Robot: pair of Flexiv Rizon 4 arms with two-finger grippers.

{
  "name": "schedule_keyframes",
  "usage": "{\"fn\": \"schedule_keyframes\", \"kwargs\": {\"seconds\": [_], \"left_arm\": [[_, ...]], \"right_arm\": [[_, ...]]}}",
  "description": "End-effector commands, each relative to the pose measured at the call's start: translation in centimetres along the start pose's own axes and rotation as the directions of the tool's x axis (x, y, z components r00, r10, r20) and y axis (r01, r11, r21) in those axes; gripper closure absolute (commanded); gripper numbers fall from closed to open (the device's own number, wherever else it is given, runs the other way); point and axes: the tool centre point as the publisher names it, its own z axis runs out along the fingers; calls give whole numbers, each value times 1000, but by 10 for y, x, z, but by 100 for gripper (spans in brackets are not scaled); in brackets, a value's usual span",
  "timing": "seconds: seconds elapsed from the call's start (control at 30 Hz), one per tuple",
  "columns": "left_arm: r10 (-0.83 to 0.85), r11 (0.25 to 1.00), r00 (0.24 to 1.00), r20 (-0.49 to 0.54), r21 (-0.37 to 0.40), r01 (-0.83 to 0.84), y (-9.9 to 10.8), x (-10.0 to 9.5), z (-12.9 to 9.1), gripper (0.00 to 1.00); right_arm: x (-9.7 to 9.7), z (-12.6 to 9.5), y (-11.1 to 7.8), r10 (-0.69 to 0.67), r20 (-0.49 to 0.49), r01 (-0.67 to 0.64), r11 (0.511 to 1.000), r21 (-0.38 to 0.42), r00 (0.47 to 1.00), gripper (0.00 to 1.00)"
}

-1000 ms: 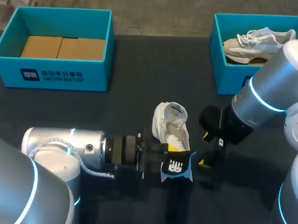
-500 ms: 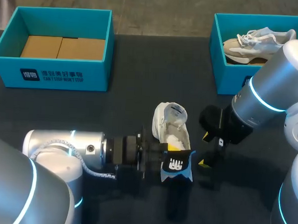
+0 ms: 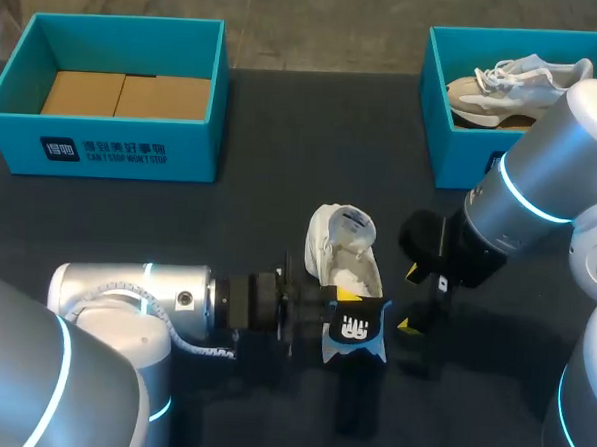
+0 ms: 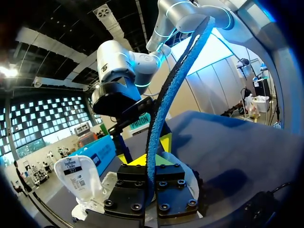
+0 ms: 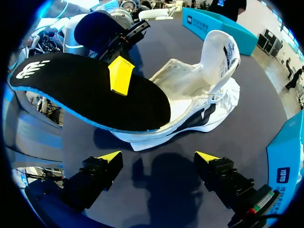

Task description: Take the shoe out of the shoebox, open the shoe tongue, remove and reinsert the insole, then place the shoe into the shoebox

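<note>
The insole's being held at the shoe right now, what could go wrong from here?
1. The shoe lies loose on the table. The right gripper is open and off it, so pushing the insole in could shove or tip the shoe.
2. The left gripper pinches the insole at one spot only, so it may bend, twist or slip instead of sliding in flat.

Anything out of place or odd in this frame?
Only the insole, held tilted by the left jaws with one end over the opening of the shoe; that fits the insertion step. The right jaws stand open nearby. Nothing spilled or damaged.
</note>
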Motion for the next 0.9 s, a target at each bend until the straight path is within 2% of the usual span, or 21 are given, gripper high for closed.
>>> {"fn": "schedule_keyframes", "kwargs": {"seconds": [0.03,0.9], "left_arm": [[1,1000,1000,6,-8,-1,4,-1,3,100],[34,996,999,20,-82,-32,23,-12,6,100]], "right_arm": [[1,0,0,0,3,0,1000,1,1000,0],[1,0,0,0,3,0,1000,1,1000,0]]}}
